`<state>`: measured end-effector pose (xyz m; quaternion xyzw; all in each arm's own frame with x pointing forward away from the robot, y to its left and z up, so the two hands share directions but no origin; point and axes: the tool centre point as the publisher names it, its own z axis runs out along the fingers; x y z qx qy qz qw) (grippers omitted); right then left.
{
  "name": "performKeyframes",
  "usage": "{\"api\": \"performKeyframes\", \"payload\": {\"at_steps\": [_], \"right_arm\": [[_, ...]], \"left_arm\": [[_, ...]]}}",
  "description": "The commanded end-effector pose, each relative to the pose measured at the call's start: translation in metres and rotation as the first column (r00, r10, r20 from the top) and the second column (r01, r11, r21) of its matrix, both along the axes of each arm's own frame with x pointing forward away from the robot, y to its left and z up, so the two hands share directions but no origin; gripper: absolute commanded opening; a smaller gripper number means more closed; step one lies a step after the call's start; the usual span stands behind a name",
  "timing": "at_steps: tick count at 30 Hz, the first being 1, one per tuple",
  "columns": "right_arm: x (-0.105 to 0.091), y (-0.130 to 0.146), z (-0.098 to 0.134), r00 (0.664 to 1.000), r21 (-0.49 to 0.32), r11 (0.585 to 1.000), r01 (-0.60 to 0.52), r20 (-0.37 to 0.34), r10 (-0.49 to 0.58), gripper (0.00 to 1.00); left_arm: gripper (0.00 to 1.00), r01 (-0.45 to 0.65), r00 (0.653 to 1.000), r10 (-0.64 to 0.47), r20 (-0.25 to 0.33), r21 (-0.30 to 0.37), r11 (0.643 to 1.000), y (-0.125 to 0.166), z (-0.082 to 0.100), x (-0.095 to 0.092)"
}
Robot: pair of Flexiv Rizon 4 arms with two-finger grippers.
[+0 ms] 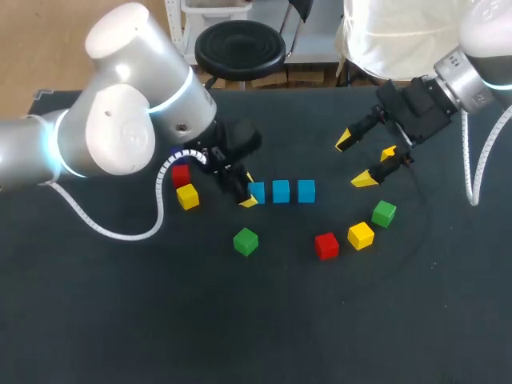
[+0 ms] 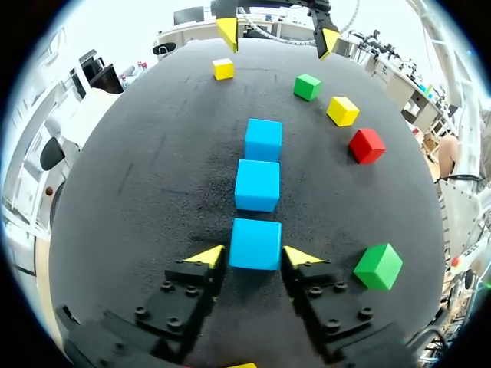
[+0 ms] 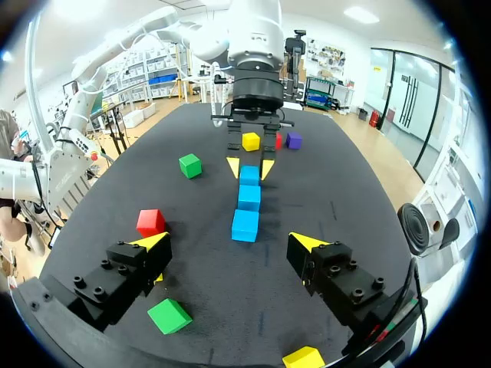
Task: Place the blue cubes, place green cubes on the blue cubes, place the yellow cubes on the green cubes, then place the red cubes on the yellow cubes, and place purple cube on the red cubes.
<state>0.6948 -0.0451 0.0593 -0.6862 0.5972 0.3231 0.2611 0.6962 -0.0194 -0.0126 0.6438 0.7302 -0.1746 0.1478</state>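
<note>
Blue cubes (image 1: 280, 191) form a straight three-block row, bright and square-edged.

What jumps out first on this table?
Three bright blue cubes sit in a neat row on the dark table, with the left arm's yellow-tipped tool straddling the end one. The right arm's tool hangs open near a green cube, a yellow cube and a red cube.

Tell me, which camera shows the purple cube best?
The right wrist view: the purple cube stands unobstructed beside a red cube. The head view shows only a sliver under the left arm; the left wrist view misses it entirely.
</note>
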Motion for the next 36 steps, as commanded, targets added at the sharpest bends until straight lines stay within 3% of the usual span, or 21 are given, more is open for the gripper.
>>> {"api": "performKeyframes", "payload": {"at_steps": [1, 9, 20, 27, 36], "right_arm": [[0.000, 0.000, 0.000, 1.000, -0.001, 1.000, 0.001, 0.000, -0.001, 1.00], [0.000, 0.000, 0.000, 1.000, -0.001, 1.000, 0.001, 0.000, -0.001, 1.00], [0.000, 0.000, 0.000, 1.000, -0.001, 1.000, 0.001, 0.000, -0.001, 1.00], [0.000, 0.000, 0.000, 1.000, -0.001, 1.000, 0.001, 0.000, -0.001, 1.00], [0.000, 0.000, 0.000, 1.000, -0.001, 1.000, 0.001, 0.000, -0.001, 1.00]], "left_arm": [[1.00, -0.003, 1.000, 0.003, -0.010, -0.005, 1.000, 0.001, 0.000, 0.001], [1.00, -0.020, 1.000, 0.020, -0.014, -0.041, 0.999, 0.008, 0.011, -0.001], [1.00, 0.023, 0.998, -0.021, 0.066, -0.027, 0.999, 0.037, 0.038, -0.021], [1.00, 0.000, 0.996, 0.004, 0.084, -0.042, 0.999, 0.050, 0.051, -0.026], [1.00, 0.038, 0.993, -0.025, 0.113, -0.117, 0.992, 0.059, 0.068, -0.035]]}}
